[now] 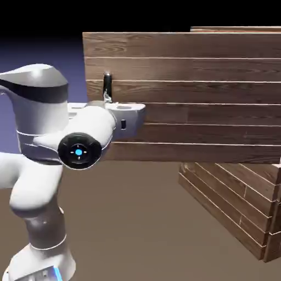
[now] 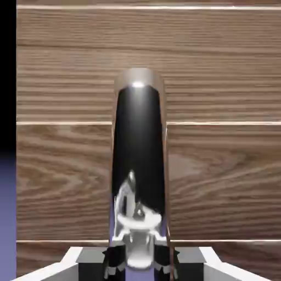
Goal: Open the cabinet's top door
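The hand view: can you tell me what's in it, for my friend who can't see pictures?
A shiny dark metal handle stands upright in the middle, very close, with the robot's gripper shut on its lower end at the bottom edge. Behind it, brown wood planks of the top door fill almost the whole picture, with a thin dark and blue strip down the left edge.

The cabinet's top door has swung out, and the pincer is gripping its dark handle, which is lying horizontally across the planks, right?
Not quite: the handle stands upright, crossing the planks' seams, as the hand view shows most plainly. The rest holds: the pincer is shut on it, and the top door has swung out from the cabinet.
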Controlling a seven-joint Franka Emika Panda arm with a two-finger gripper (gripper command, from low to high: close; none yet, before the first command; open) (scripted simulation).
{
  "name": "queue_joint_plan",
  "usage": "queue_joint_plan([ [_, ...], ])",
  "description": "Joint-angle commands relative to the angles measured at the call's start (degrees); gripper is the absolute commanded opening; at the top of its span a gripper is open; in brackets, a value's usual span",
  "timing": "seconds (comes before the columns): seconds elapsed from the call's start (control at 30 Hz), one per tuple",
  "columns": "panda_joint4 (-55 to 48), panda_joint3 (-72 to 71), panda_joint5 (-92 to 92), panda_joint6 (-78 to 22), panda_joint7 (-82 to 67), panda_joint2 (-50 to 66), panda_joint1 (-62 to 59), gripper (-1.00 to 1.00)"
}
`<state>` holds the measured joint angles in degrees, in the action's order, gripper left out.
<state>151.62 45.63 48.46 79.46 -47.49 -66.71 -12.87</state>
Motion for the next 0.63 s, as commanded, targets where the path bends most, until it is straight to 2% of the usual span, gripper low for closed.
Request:
queue_joint_plan([
  [0.0,-2.1,2.1,-1.4,-1.6,-0.4,1.3,1.8,-1.00],
  [0.3,-20.6,18.2,-10.0,-14.8,-1.6,8.7,19.8,-1.00],
  [0.6,-37.6,30.2,-14.5,-25.0,0.3,9.4,37.7,-1.00],
])
